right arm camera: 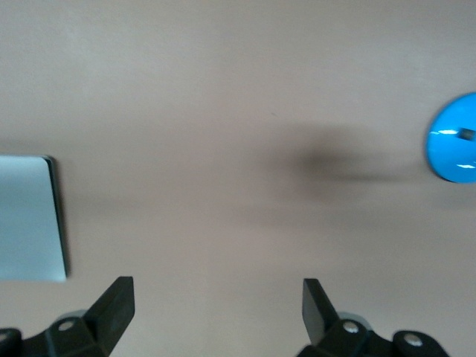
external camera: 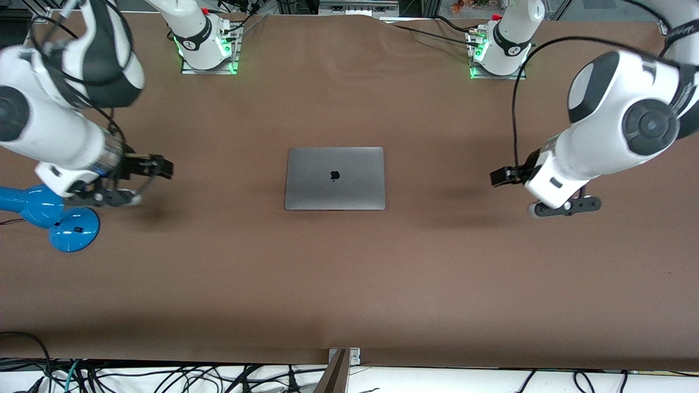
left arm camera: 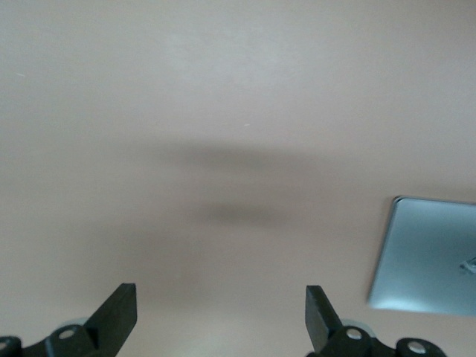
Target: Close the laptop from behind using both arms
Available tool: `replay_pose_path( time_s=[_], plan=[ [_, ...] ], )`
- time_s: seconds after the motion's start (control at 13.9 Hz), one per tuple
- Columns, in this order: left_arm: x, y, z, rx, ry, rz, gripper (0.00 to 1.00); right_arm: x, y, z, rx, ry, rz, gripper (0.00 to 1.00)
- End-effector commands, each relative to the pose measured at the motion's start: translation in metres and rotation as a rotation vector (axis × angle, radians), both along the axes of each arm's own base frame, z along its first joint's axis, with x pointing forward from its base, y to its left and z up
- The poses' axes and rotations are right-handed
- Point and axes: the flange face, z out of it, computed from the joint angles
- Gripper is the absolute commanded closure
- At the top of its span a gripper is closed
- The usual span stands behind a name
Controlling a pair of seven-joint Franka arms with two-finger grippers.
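Note:
The space-grey laptop (external camera: 335,178) lies shut and flat in the middle of the brown table, lid up with its dark apple logo showing. A corner of it shows in the left wrist view (left arm camera: 428,256) and an edge in the right wrist view (right arm camera: 26,219). My left gripper (external camera: 516,194) is open and empty over bare table, well apart from the laptop toward the left arm's end. My right gripper (external camera: 147,183) is open and empty over bare table toward the right arm's end, also well apart from the laptop.
A glossy blue object with a round foot (external camera: 73,229) stands at the right arm's end of the table, beside the right gripper; it also shows in the right wrist view (right arm camera: 454,149). Both arm bases (external camera: 205,41) (external camera: 499,46) stand along the table's edge farthest from the front camera.

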Motion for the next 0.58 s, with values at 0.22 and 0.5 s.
replay_pose_path(
  time_s=[0.22, 0.5],
  plan=[
    [-0.074, 0.056, 0.045, 0.073, -0.060, -0.083, 0.00, -0.066, -0.057, 0.103, 0.015, 0.008, -0.010, 0.00],
    [-0.072, 0.076, 0.090, 0.061, -0.092, -0.078, 0.00, -0.075, -0.091, 0.116, 0.018, -0.020, -0.088, 0.00]
  ],
)
